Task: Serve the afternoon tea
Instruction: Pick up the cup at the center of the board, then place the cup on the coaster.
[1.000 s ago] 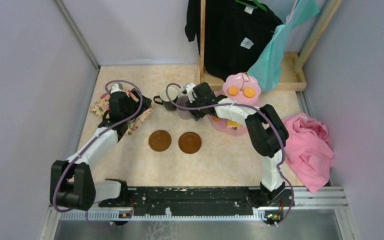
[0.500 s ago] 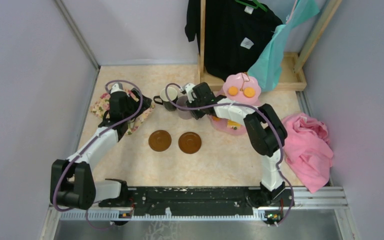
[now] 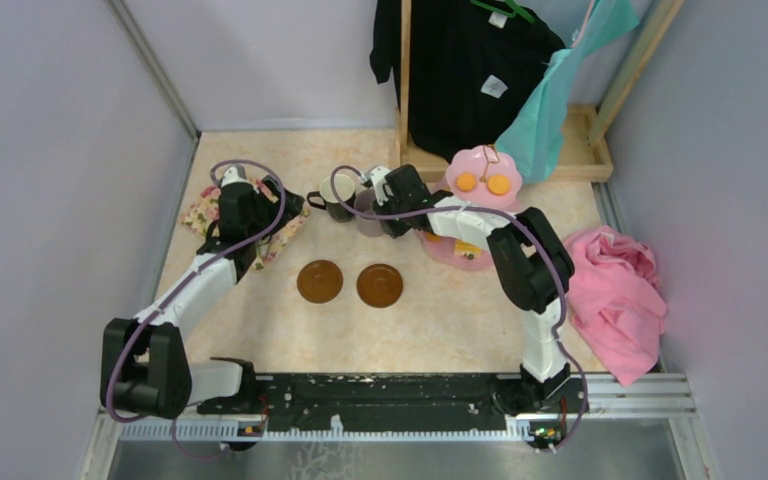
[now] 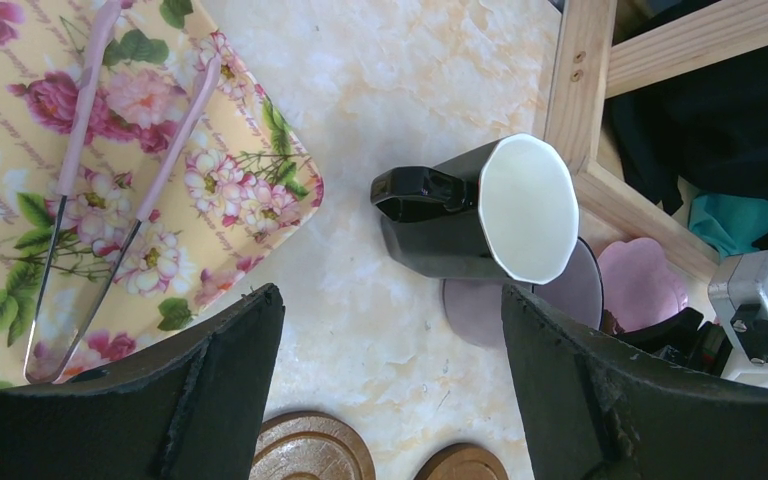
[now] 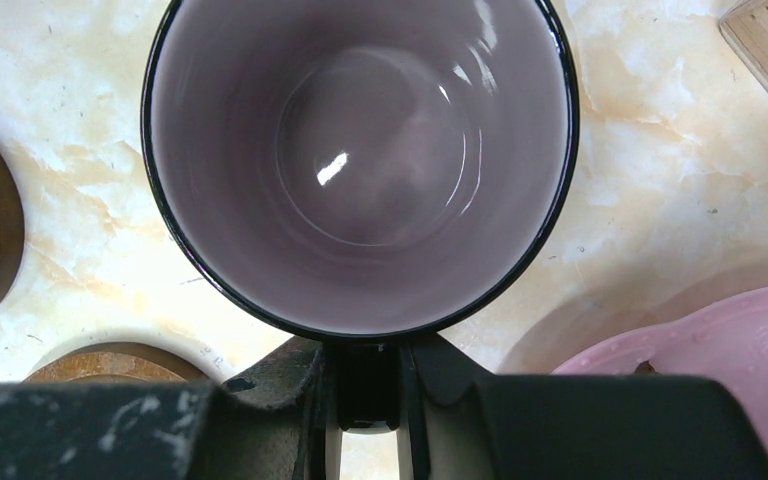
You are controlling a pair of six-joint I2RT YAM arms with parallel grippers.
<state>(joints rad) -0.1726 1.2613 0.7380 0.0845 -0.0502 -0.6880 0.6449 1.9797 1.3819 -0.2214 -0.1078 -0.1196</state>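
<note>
The smoky translucent mug (image 5: pixel 360 160) stands upright on the table and fills the right wrist view. My right gripper (image 5: pixel 365 400) is shut on its dark handle (image 5: pixel 365 385), one finger on each side. Seen from above, this mug (image 3: pixel 367 212) sits beside the black mug (image 3: pixel 337 203), whose handle points left. My left gripper (image 4: pixel 390 390) hangs open above the flower-patterned tray, near the black mug (image 4: pixel 480 210), holding nothing. Two round brown coasters (image 3: pixel 319 281) (image 3: pixel 380 285) lie in front of the mugs. The pink three-tier stand (image 3: pixel 484 180) carries orange snacks (image 3: pixel 467 181) on its top tier.
The flower-patterned tray (image 4: pixel 110 150) with pink tongs (image 4: pixel 130 180) lies at the left. A wooden rack (image 3: pixel 560 160) with hanging black and teal garments stands at the back. A pink cloth (image 3: pixel 615 290) lies at the right edge.
The right gripper's jaws have closed in onto the smoky mug's handle. Both arms have stayed almost where they were.
</note>
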